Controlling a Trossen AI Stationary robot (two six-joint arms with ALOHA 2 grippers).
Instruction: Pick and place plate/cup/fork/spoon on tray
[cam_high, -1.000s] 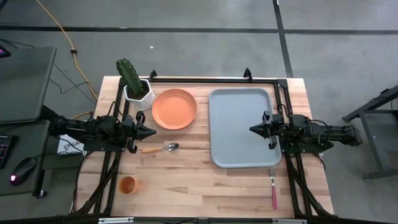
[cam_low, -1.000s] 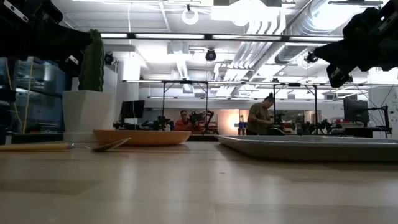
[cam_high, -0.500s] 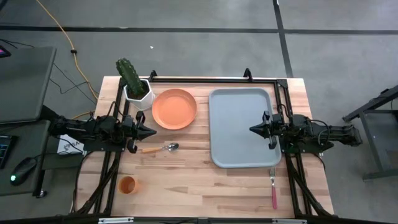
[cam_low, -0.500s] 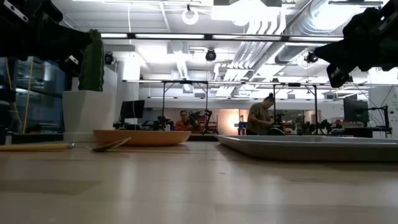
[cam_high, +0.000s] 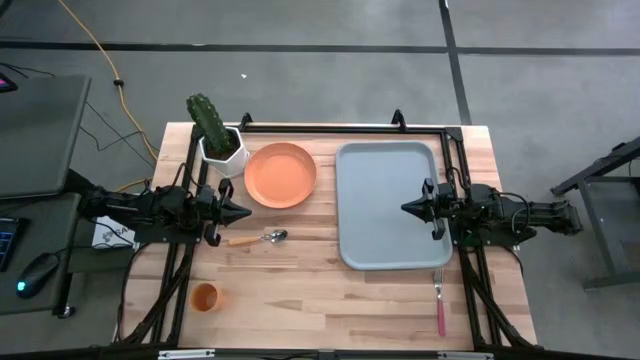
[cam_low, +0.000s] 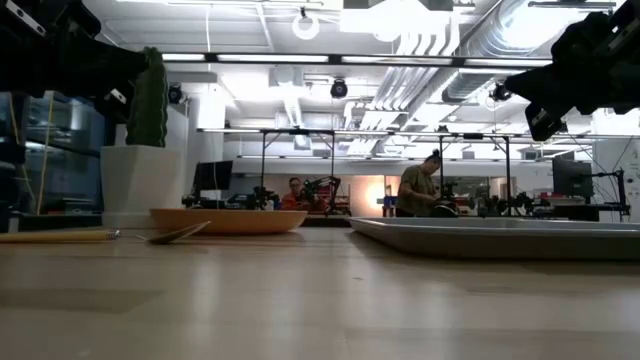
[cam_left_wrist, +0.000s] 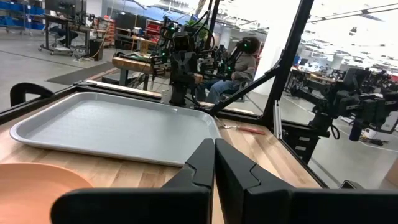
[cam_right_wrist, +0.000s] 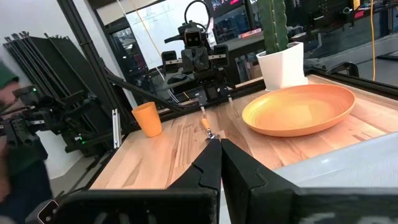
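The orange plate (cam_high: 280, 175) rests flat on the table at the far middle; it also shows in the right wrist view (cam_right_wrist: 298, 111). The grey-blue tray (cam_high: 388, 204) lies to its right. The spoon (cam_high: 258, 238) lies near the plate's near side. The orange cup (cam_high: 204, 297) stands upright at the near left. The pink-handled fork (cam_high: 439, 303) lies by the tray's near right corner. My left gripper (cam_high: 247, 212) is shut and empty above the table, left of the plate. My right gripper (cam_high: 405, 208) is shut and empty above the tray.
A cactus in a white pot (cam_high: 218, 140) stands at the far left, beside the plate. A black frame (cam_high: 340, 128) runs along the table's far edge and sides. People (cam_low: 415, 190) show in the room beyond the table.
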